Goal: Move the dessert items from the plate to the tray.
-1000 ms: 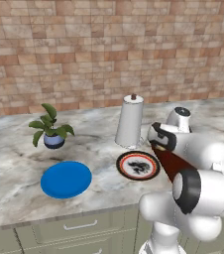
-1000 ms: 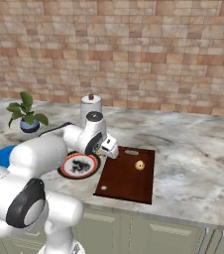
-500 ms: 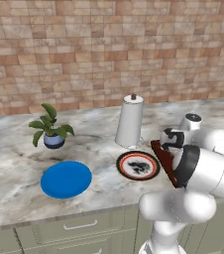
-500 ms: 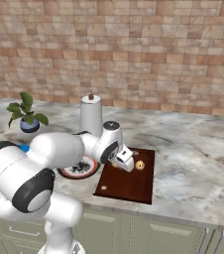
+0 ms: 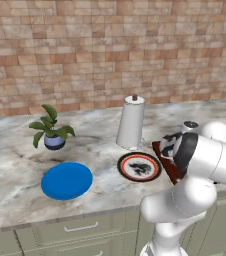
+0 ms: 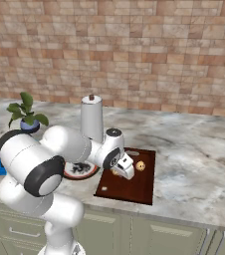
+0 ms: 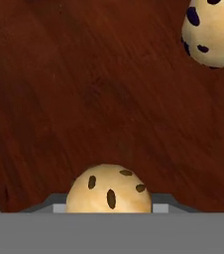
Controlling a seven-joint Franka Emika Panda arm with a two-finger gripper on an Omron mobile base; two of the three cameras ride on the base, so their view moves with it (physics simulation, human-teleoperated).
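Note:
A dark reddish-brown tray (image 6: pixel 134 185) lies on the counter right of a red-rimmed round plate (image 6: pixel 78 172). My gripper (image 6: pixel 119 172) hangs low over the tray's left half, shut on one golden-tan speckled dessert lump (image 7: pixel 109 191), which sits between the fingers just above the wood. The second dessert lump (image 6: pixel 141 166) rests on the tray (image 7: pixel 94 99) a little farther on, apart from the held one; in the hand view this lump (image 7: pixel 214 31) is at the upper right. In the left base view my arm covers most of the tray (image 5: pixel 165 161), with the plate (image 5: pixel 139 166) beside it.
A tall white canister (image 6: pixel 92 119) stands just behind the plate. A blue round plate (image 5: pixel 66 180) and a small potted plant (image 5: pixel 50 131) sit to the left. The brick wall runs along the back, and open marble counter (image 6: pixel 199 164) stretches right of the tray.
My arm has swung from the red-rimmed plate over to the tray, carrying a dessert lump, and has come down close to the wood.

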